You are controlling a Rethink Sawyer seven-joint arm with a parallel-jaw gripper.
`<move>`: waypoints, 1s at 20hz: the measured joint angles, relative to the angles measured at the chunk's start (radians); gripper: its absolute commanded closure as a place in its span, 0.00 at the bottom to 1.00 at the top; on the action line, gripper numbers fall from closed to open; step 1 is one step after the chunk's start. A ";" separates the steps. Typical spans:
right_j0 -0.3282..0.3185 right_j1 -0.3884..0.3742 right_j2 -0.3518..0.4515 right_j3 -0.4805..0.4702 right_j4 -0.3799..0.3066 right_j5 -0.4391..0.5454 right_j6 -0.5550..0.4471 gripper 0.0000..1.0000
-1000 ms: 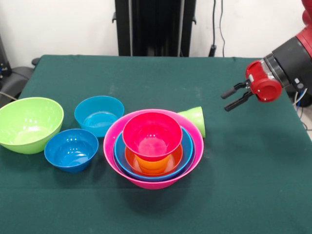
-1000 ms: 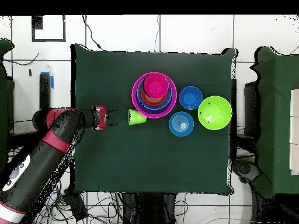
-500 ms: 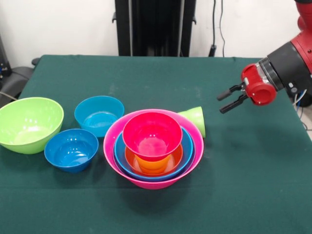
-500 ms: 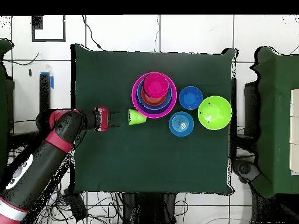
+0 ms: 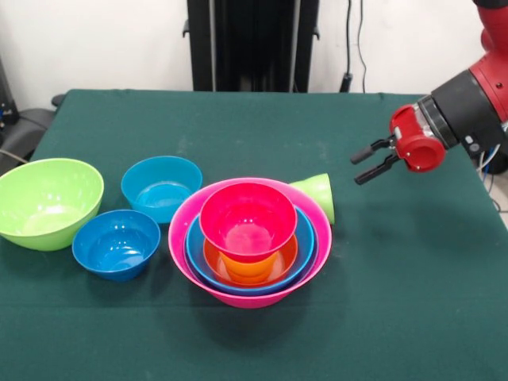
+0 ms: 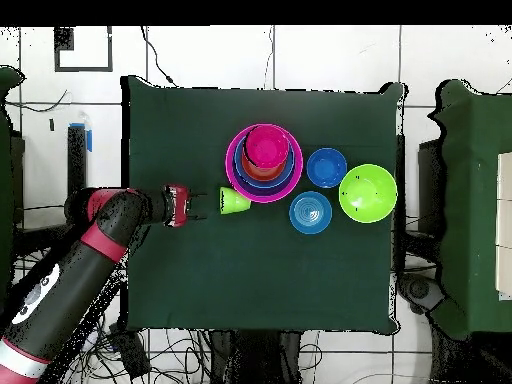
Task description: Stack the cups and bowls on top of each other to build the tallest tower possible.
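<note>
1. Front view: gripper (image 5: 365,163) empty, fingers apart, well right of the tower (image 5: 249,242). Lime green cup (image 5: 317,195) lies tipped against the pink bowl (image 5: 190,214).
2. Overhead view: gripper (image 6: 208,201) seemingly just beside the lime green cup (image 6: 235,201). I'd judge it light, slick; grip the rim wall.

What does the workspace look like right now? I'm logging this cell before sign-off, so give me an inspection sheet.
Surface: green cloth table, no spills seen.
Job's things: tower nested in the pink bowl; green cup on its side behind it; lime bowl, sky blue bowl and dark blue bowl loose.
Clutter: nothing seen.
Grippers: gripper open, empty, above the table.
Cables: cables on the floor.
Surroundings: black pedestal, white wall.
</note>
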 measured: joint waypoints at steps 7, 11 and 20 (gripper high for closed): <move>0.000 0.000 0.005 0.016 0.000 0.000 0.000 0.00; 0.000 0.001 0.005 0.027 0.000 0.000 0.000 0.00; 0.000 0.034 0.005 0.046 0.000 0.000 0.000 0.00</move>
